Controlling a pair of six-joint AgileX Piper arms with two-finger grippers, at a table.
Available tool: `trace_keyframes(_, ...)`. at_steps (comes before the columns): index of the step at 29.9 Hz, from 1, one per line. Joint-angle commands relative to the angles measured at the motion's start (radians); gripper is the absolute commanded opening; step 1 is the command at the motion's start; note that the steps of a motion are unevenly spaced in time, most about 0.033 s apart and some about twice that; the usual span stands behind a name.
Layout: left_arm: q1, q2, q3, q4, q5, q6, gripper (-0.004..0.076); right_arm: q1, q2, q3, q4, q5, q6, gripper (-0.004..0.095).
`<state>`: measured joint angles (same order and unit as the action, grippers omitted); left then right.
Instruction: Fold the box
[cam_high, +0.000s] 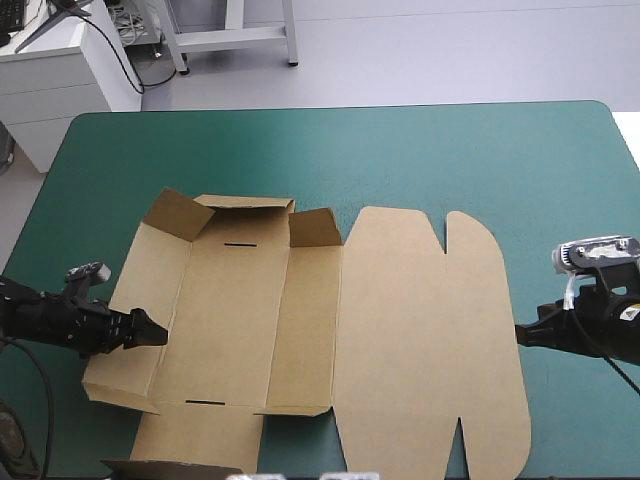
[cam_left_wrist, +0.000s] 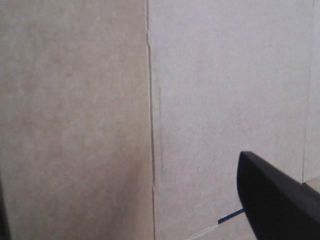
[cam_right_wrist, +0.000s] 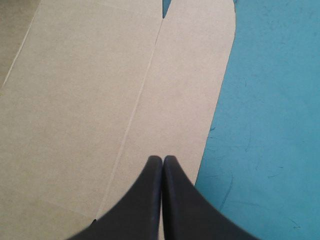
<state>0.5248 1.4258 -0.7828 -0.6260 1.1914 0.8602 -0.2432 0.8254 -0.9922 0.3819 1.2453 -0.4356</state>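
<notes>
The brown box (cam_high: 400, 330) is laid out on the teal-green tabletop (cam_high: 420, 150), towards its near edge. The left part is partly formed into a shallow open tray, with the far flaps raised and the side walls only slightly lifted. Nothing is contained in it. The lid panel is spread flat to the right. The left pincer (cam_high: 152, 330) is held spread over the tray's left wall, with one black finger (cam_left_wrist: 275, 200) seen against the board. The right pincer (cam_high: 520, 333) is pressed together at the lid's right edge.
</notes>
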Motion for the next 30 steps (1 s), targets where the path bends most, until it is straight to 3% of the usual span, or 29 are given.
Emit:
trace_keyframes(1, -0.006, -0.026, -0.017, 0.004, 0.111, -0.038, 0.0517, -0.006, -0.006, -0.024, 0.035, -0.002, -0.011, -0.0019)
trace_keyframes(9, -0.006, -0.026, -0.016, 0.034, 0.111, -0.077, 0.0277, -0.006, -0.006, -0.024, 0.035, 0.002, -0.013, -0.0019)
trace_keyframes(13, -0.006, -0.026, -0.016, 0.081, 0.111, -0.077, 0.0018, -0.006, -0.006, -0.024, 0.035, 0.002, -0.013, -0.0019)
trace_keyframes(14, -0.006, -0.026, -0.016, 0.088, 0.111, -0.069, -0.0004, -0.006, -0.006, -0.024, 0.034, 0.002, -0.013, -0.0019)
trace_keyframes(24, -0.111, -0.026, -0.04, 0.105, 0.056, -0.044, -0.0008, -0.006, -0.006, -0.024, 0.034, 0.002, -0.013, -0.0019)
trace_keyframes(30, -0.304, -0.026, -0.224, 0.191, -0.002, -0.063, -0.0008, -0.006, -0.006, -0.024, 0.034, 0.002, -0.013, -0.0019)
